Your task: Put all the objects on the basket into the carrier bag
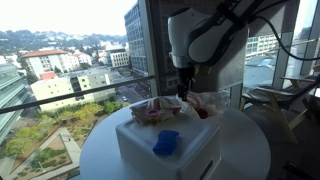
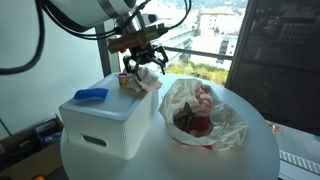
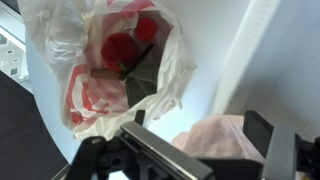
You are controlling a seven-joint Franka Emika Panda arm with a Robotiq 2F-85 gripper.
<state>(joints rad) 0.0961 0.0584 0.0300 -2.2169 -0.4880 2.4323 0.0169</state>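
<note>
**Pink soft item under the hand, carrier bag to its right**

We see the pink soft item (image 3: 225, 140) below the open fingers of the hand (image 2: 143, 66), lying on the far edge of the basket (image 2: 105, 125). It looks bunched, so we cannot give it a long axis or a heading. In an exterior view the carrier bag (image 2: 205, 115) lies on the bench (image 2: 255, 160) to the right of the hand, its mouth open upward and red things inside. A blue object (image 2: 90, 94) lies on the basket's top, left of the hand, its long axis running left to right. We judge the coming move goes down to the pink item.
</note>
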